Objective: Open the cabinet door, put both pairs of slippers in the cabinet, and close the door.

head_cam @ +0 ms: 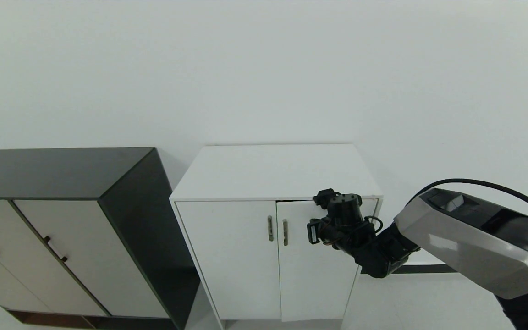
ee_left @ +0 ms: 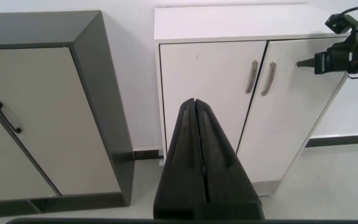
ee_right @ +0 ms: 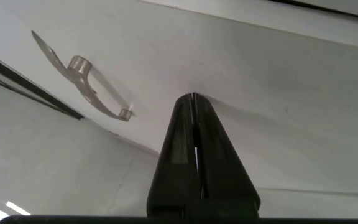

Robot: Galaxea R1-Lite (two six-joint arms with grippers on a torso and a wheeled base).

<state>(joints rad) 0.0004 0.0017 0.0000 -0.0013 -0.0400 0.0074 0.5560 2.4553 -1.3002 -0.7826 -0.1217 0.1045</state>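
1. Door [head_cam: 319, 275], the right one of the cabinet [head_cam: 273, 172], looks shut or barely ajar.
2. Its upright handle [head_cam: 285, 232] lies just left of the right gripper [ee_right: 193, 99], which is clenched and empty, tips near the panel.
3. Left gripper [ee_left: 194, 102], also clenched, sits well back.

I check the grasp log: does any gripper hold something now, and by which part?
Nothing is held. The left gripper and the right gripper are both shut and empty.
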